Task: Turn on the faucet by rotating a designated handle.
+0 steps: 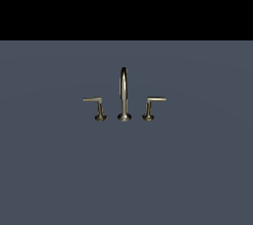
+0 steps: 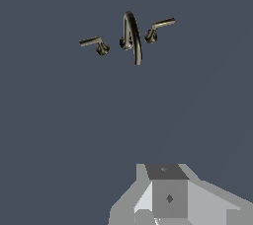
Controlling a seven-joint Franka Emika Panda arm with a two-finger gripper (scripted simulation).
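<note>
Judging from both views, the task is not begun: the faucet [image 1: 124, 95] stands at centre frame in the exterior view, and the designated handle [image 1: 97, 106], just left of the spout, is untouched, lever jutting left. All approach, contact and rotation remain. Gripper [image 2: 165, 204]: a grey finger with a dark tip shows at the wrist frame's lower edge; opening cannot be told; nothing touched.
</note>
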